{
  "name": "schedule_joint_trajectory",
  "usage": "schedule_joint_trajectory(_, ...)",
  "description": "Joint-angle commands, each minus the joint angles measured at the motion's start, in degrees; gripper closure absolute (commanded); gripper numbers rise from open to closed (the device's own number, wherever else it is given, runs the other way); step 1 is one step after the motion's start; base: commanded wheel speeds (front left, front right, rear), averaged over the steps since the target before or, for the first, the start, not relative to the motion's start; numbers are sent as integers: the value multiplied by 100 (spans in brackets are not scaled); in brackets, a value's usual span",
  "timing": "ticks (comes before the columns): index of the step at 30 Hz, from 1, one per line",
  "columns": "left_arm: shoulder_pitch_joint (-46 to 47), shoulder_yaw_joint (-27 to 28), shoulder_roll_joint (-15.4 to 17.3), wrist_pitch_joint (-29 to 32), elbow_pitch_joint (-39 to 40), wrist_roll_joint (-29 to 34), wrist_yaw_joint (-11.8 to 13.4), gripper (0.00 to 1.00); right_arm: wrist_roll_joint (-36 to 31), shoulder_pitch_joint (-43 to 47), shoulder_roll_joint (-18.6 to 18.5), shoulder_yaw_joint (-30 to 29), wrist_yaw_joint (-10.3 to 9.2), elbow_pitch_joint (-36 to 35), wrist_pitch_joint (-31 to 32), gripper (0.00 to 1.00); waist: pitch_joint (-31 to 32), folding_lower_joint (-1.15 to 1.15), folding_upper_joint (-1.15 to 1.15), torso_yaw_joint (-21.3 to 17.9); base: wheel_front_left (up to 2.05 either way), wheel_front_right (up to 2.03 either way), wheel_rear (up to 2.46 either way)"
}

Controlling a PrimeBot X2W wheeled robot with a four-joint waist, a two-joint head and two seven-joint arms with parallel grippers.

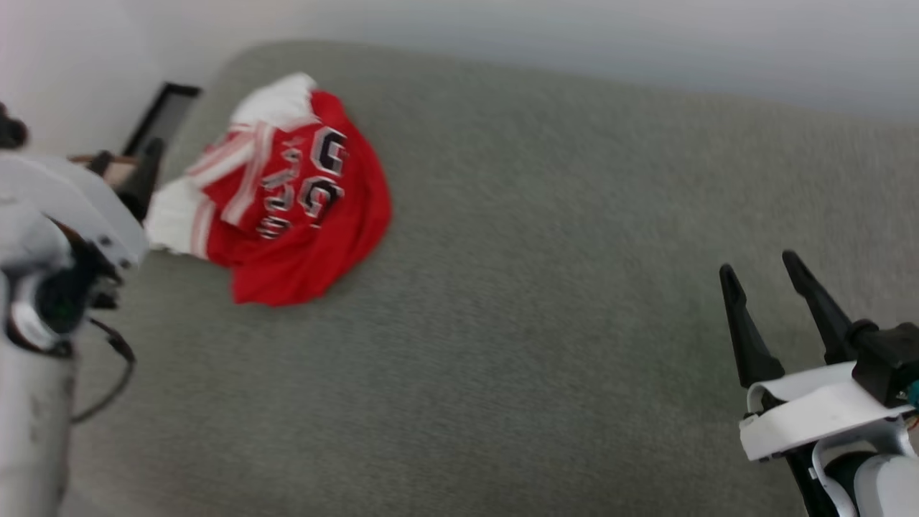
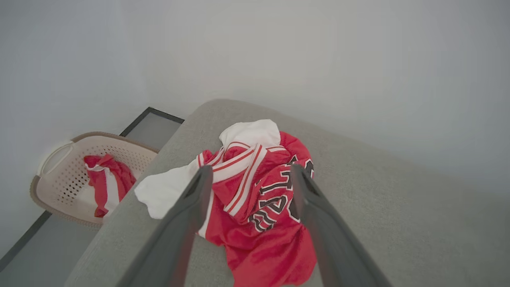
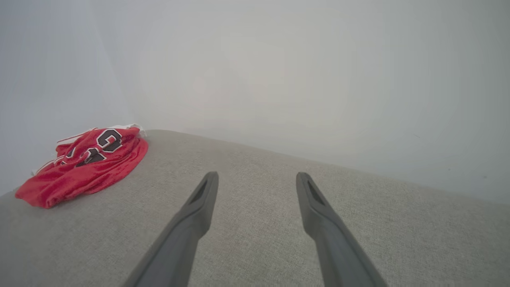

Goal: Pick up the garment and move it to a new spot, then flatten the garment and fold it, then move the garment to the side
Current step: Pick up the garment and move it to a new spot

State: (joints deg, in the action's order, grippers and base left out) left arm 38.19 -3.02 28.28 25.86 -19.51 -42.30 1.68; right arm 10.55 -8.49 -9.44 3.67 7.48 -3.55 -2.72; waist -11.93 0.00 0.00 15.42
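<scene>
Big grey fabric cushion (image 1: 538,323) spreads out under both arms. The right gripper (image 1: 758,262) hovers over its near right part, fingers spread, holding nothing. The left gripper (image 2: 251,168) is wide open too, empty, aimed at the garment (image 1: 301,215), which sits crumpled near the cushion's far left corner. Past that edge, down on the floor, a pale laundry basket (image 2: 131,155) holds a smaller red-and-white cloth (image 2: 107,179). Plain pale wall (image 1: 574,36) behind.

grey fabric surface (image 1: 538,323), perhaps a bed, meets pale wall (image 3: 279,59); basket (image 2: 67,175) on floor (image 2: 48,257).
</scene>
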Motion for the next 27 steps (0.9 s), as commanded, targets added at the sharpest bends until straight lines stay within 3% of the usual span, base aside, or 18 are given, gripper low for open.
schedule_joint_trajectory(1, 151, -9, 65, 83, -99, -6, -28, 0, 24, -92, -18, -5, 2, -52, 16, 0, -761, 0, 0, -659, 0, 0, 0)
schedule_joint_trajectory(9, 997, -212, 449, 1091, -1222, -27, -26, 0, 41, -271, -54, -44, 2, -328, 65, 0, -1455, 0, 0, -1038, 0, 0, 0)
schedule_joint_trajectory(15, 1416, -275, 532, 1408, -2031, -89, -82, 0, 15, -355, -20, -38, 2, -466, 66, 0, -1788, 0, 0, -1210, 0, 0, 0)
schedule_joint_trajectory(22, 1663, -288, 359, 1430, -2899, -164, -8, 0, 67, -421, -59, -65, 2, -553, 95, 0, -1950, 0, 0, -1287, 0, 0, 0)
schedule_joint_trajectory(27, 1698, -408, 149, 1294, -3511, -124, -144, 0, 48, -439, -22, -74, 2, -555, 122, 0, -1906, 0, 0, -1294, 0, 0, 0)
